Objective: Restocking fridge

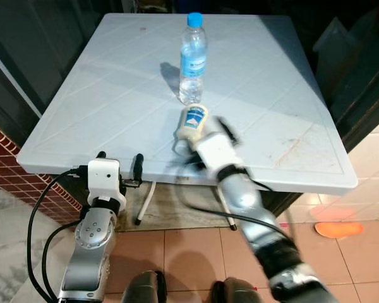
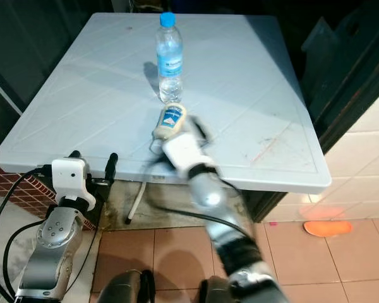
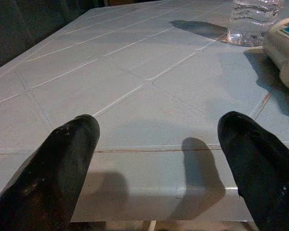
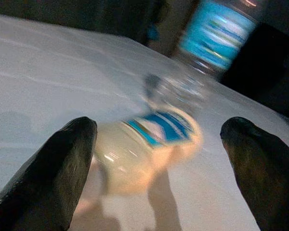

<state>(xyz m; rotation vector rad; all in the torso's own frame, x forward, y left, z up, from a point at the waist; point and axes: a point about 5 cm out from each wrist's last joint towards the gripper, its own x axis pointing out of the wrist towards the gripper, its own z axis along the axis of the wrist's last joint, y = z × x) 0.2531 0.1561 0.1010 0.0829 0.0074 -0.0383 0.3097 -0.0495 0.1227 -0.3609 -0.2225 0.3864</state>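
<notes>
Reaching over the tabletop, my blurred right claw spreads wide around a lying mayonnaise bottle, a water bottle upright just behind; left claw released at the edge.

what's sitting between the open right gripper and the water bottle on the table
A cream squeeze bottle with a blue label lies between the right gripper, jaws open, and the clear plastic water bottle, as the right wrist view shows.
</notes>
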